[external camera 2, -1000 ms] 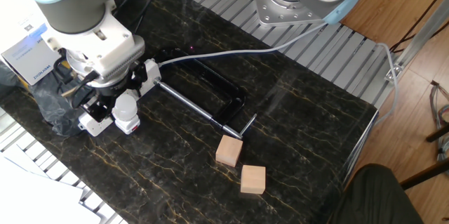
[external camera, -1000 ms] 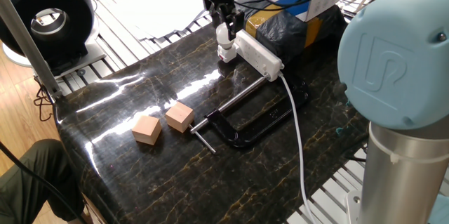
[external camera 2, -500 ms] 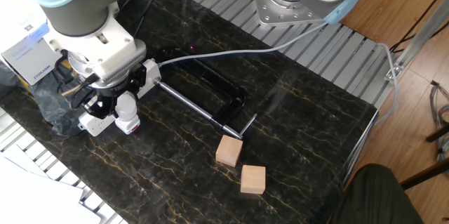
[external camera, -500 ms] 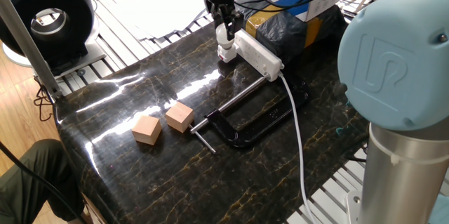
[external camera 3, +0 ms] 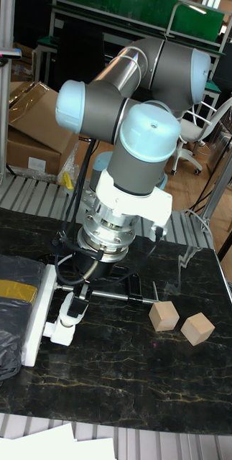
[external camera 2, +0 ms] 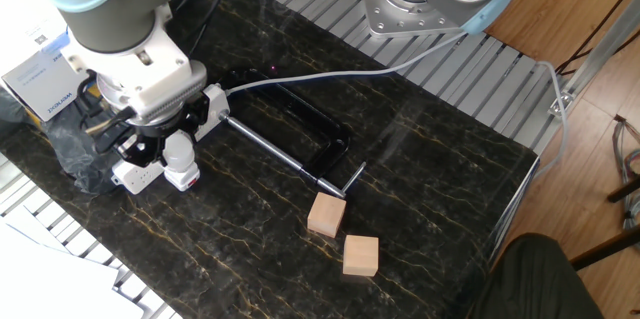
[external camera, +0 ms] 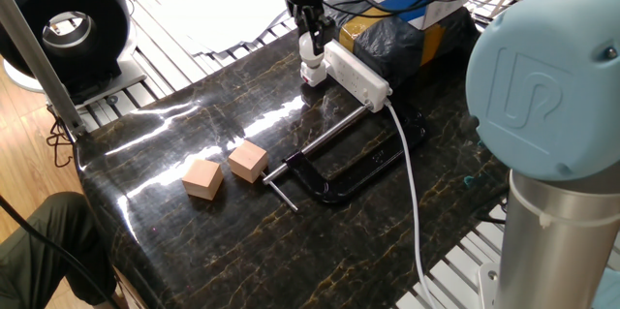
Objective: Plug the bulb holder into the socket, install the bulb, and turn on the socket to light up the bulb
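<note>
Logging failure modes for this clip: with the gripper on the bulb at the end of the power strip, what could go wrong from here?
1. The gripper is closed on the bulb over the bulb holder; a tilted bulb could cross-thread or jam.
2. The socket is held at one end by the clamp, but twisting might still drag it.
3. The clamp grips the socket and could snag its cable.

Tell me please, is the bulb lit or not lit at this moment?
Not lit. The bulb looks plain white with no glow, standing on the bulb holder beside the socket, with the gripper around it.

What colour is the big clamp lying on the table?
Black clamp with a silver screw rod, clearest in one fixed view.
</note>
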